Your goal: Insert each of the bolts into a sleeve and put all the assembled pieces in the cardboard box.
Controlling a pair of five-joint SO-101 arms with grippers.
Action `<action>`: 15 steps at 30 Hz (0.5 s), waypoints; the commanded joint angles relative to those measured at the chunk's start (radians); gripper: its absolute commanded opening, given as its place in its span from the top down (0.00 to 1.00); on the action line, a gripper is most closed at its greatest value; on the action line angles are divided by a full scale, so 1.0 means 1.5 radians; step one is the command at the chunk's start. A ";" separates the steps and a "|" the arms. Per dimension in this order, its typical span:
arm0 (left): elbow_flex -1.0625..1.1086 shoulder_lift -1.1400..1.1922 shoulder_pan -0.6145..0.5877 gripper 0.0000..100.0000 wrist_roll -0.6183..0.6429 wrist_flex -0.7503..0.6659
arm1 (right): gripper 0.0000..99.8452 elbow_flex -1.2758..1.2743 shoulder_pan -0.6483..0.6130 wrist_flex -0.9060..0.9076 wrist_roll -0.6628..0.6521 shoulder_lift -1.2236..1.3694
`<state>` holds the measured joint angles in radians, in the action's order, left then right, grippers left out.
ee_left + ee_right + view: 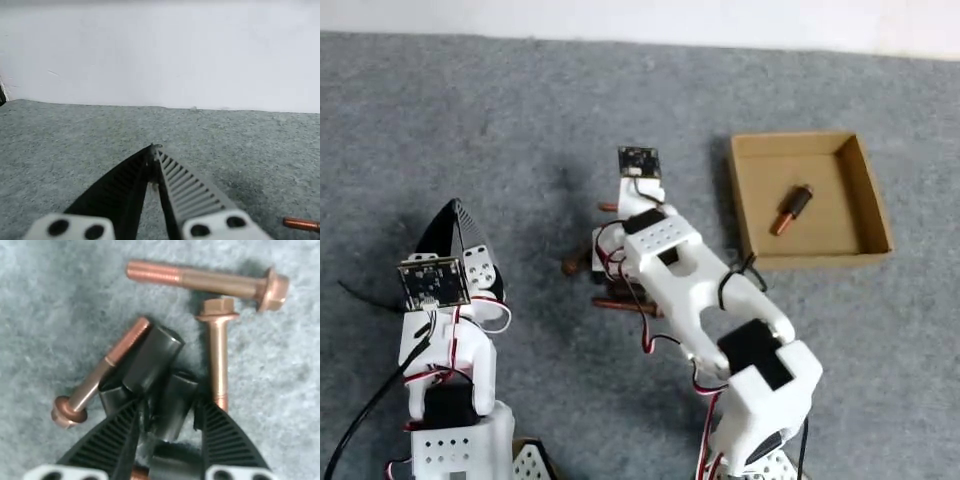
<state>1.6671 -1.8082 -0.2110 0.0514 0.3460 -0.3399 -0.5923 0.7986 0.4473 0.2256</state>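
My right gripper point(170, 407) is low over a small pile on the grey carpet, its fingers part open on either side of a black sleeve point(176, 390). A second black sleeve point(152, 357) leans against it. Three copper bolts lie around them: one beyond the pile point(205, 282), one beside a finger point(218, 355), one slanted beside the sleeves point(102, 372). The high view shows that pile's bolts point(620, 303) under the right arm. One bolt in a sleeve point(790, 210) lies in the cardboard box point(750, 215). My left gripper point(152, 150) is shut and empty, hovering left of the pile.
The cardboard box stands on the carpet just right of the right arm's wrist. A copper bolt end point(302, 224) shows at the edge of the left wrist view. A white wall point(160, 55) borders the carpet at the far side.
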 commanded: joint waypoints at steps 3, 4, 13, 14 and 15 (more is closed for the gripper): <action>0.003 -0.003 0.010 0.99 0.005 -0.013 | 0.85 0.016 0.038 0.008 0.007 -0.001; 0.003 -0.003 0.010 0.99 0.005 -0.013 | 0.85 0.016 0.044 0.008 0.007 0.001; 0.003 -0.003 0.010 0.99 0.005 -0.013 | 0.85 0.016 0.095 0.008 0.004 0.003; 0.003 -0.003 0.010 0.99 0.005 -0.013 | 0.85 0.016 0.093 0.008 0.004 0.003; 0.002 -0.003 0.010 0.99 0.005 -0.013 | 0.85 0.016 0.088 0.008 0.004 0.004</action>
<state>1.6671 -1.8082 -0.2110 0.0514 0.3460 -0.3399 -0.4879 0.8002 0.4473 0.2317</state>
